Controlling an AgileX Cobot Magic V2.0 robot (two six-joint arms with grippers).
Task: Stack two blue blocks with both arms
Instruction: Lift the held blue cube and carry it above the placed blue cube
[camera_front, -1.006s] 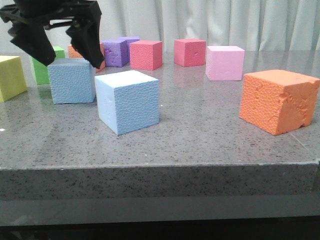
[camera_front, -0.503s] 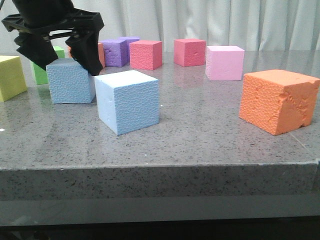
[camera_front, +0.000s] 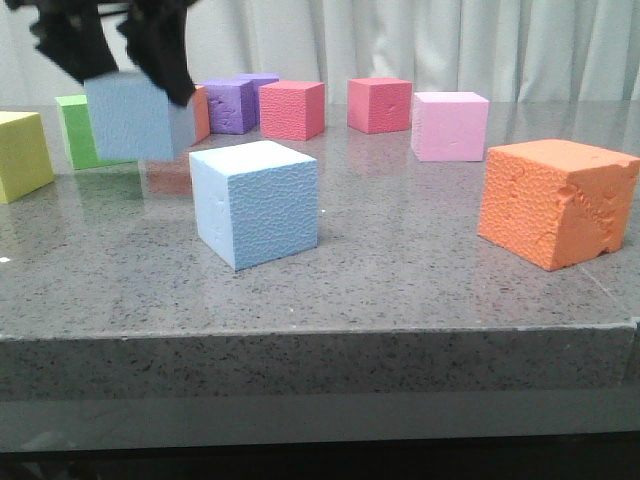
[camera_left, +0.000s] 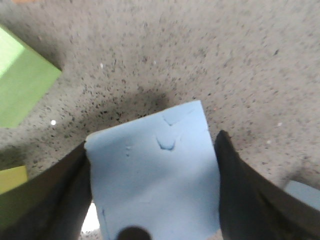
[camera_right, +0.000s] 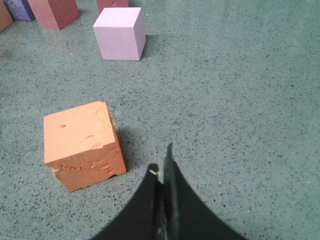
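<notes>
L gripper (camera_front: 125, 60) holds blue block (camera_front: 135, 118) above table, R gripper (camera_right: 162, 172) closed

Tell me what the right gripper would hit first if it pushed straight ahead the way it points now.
Probably bare table: the right gripper, fingers together, points past the orange cube, which sits off to one side.

Table (camera_front: 400, 290): grey speckled stone slab, polished; faint reflections are seen on it.
Front edge: thick, squared, with a paler band below.
Curtain (camera_front: 450, 45): pale, pleated, hung behind the table's far edge.
Light: even, soft.
</notes>
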